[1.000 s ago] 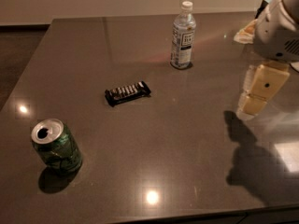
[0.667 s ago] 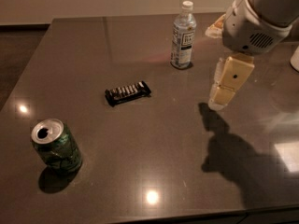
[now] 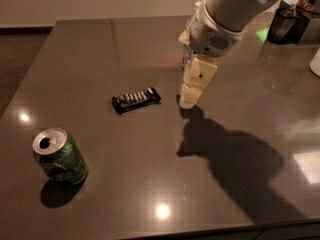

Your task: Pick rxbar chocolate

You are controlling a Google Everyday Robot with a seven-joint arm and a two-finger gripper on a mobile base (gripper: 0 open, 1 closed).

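**Hanging just right of the chocolate bar**

Camera view: my gripper points down over the dark table, a little above centre, its cream tip low over the surface with its shadow right beneath it. From this side I cannot tell whether my grip is released or clenched; nothing shows held in it.

The rxbar chocolate lies flat on the table at my 9 o'clock, near the tip but apart from it. Its long side runs roughly left to right, the right end tilted slightly up. The wrapper is black with white lettering stripes across the middle; I cannot read the words.

At 7 o'clock from the bar, well apart, a green soda can stands upright with its top opened; its print shows no readable name. At 2 o'clock from me, near the far edge, a dark container stands.
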